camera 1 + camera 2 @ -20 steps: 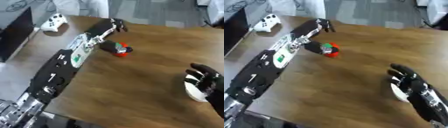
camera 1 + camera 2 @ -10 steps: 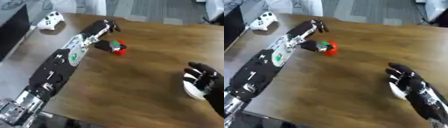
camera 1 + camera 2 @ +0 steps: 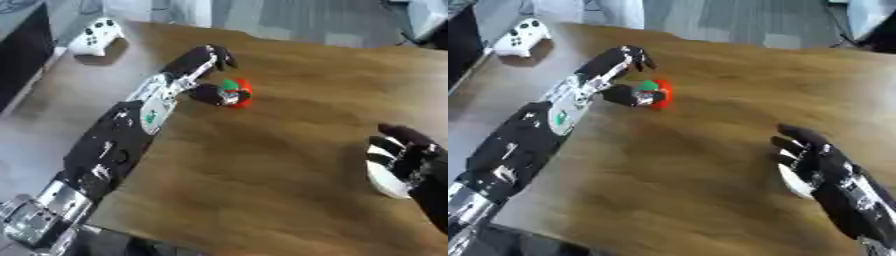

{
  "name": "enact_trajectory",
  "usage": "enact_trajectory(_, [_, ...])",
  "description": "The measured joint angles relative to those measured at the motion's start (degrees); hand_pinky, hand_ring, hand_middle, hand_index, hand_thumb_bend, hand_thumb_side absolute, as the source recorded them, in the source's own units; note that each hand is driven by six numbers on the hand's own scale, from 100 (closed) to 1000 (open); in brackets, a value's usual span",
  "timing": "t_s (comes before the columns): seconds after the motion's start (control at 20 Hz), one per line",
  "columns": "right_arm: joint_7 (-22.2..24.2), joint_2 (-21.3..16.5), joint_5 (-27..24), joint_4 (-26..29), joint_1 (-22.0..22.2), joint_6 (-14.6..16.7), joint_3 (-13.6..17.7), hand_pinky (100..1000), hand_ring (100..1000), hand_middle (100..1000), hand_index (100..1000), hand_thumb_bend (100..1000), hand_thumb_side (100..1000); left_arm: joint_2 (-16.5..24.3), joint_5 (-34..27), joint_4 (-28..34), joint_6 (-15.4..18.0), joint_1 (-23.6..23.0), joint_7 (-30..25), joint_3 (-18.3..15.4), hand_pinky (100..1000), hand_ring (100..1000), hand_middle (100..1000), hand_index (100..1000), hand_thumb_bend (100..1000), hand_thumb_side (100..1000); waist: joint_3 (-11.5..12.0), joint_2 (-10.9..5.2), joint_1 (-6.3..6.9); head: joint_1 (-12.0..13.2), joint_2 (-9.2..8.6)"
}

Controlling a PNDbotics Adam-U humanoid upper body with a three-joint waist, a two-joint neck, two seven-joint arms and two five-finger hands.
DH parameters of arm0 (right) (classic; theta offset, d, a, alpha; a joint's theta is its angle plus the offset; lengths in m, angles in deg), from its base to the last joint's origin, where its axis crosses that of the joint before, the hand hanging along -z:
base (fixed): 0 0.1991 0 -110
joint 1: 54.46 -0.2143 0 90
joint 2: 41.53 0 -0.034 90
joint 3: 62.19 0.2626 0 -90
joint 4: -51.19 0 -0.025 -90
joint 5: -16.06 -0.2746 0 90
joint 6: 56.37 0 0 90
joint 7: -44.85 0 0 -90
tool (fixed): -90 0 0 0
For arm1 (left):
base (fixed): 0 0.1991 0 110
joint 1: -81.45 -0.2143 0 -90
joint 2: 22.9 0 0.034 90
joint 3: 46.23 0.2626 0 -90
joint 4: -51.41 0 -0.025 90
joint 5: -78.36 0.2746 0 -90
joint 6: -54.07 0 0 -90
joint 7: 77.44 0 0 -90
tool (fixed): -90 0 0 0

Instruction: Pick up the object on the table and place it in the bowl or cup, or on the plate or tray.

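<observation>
A small red and green object [image 3: 239, 92] lies on the brown table [image 3: 289, 130], towards its far left. My left hand [image 3: 190, 66] reaches in from the lower left. Its fingers stretch past the object's far left side, and its dark thumb reaches across in front of the object. That hand is open and the object still sits on the wood. At the right edge my right hand [image 3: 819, 159] hovers open, fingers spread, above a white dish [image 3: 790, 183] that it partly hides.
A white game controller [image 3: 94, 37] lies at the table's far left corner. A black box [image 3: 19, 56] stands beyond the left edge. Bare wood spans the stretch between the object and the dish.
The whole picture has shifted only slightly, so the camera has barely moved. My left hand stays at the object, with the thumb still across it. The right hand holds its place over the dish.
</observation>
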Motion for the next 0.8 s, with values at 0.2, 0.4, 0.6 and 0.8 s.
enact_trajectory(0.2, [0.1,0.4,0.0,0.0,0.0,0.0,-0.2,942,990,1000,1000,100,804,-0.9,0.5,-0.9,0.4,0.0,0.3,0.0,745,621,637,722,564,736,-0.2,0.25,-0.26,0.8,-0.87])
enact_trajectory(0.4, [0.2,0.5,0.0,0.0,0.0,0.1,-0.2,943,991,1000,1000,100,804,-2.1,0.6,-1.5,0.8,0.1,0.6,0.1,748,619,628,720,565,736,-0.4,0.47,-0.47,1.3,-1.43])
enact_trajectory(0.6, [0.3,0.5,0.0,0.0,0.0,0.2,-0.2,943,991,1000,1000,100,804,-3.3,1.2,-2.1,1.3,0.1,1.0,0.3,745,614,621,719,573,731,-0.5,0.57,-0.51,1.8,-1.95])
enact_trajectory(0.8, [0.3,0.5,0.0,0.0,-0.1,0.2,-0.2,943,991,1000,1000,100,804,-3.8,2.2,-2.7,1.6,0.1,1.4,0.4,730,588,603,720,589,714,-0.7,0.66,-0.57,2.5,-2.85])
